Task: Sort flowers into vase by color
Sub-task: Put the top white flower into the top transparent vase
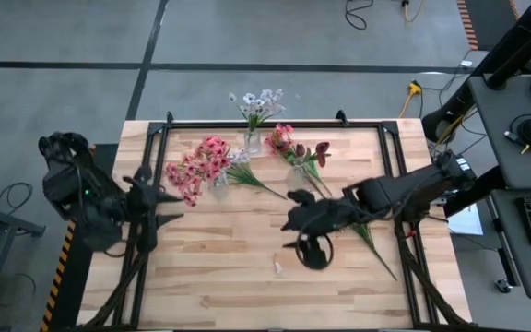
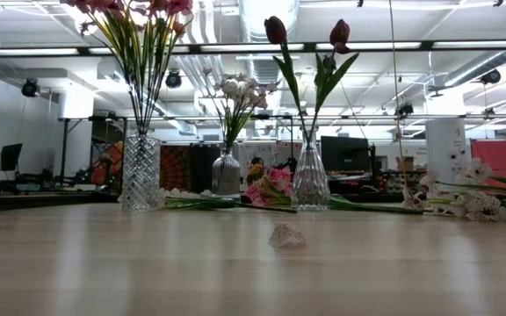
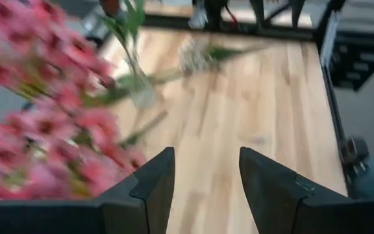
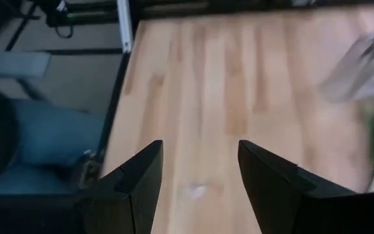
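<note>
Table (image 1: 247, 277), wooden, three glass vases at the far half.

Pink flowers (image 1: 199, 166): cluster in the left vase (image 2: 140, 171). White flowers (image 1: 261, 103): in the middle vase (image 2: 226, 173). Red tulips (image 1: 313, 152): two upright in the right vase (image 2: 310, 180).

Loose stems: a white-lilac flower (image 1: 242, 171) lying flat between the vases; another green stem (image 1: 371, 242) under the right arm. One fallen petal (image 1: 277, 267) (small, pale) near centre.

Left gripper (image 3: 203, 175): fingers spread, empty, at the left edge near the pink cluster. Right gripper (image 4: 200, 175): fingers spread, empty, over the table's middle.

Handling, judged: stems light, thin, springy; blossoms soft and liable to shed. Best taken mid-stalk, below the leaves.
</note>
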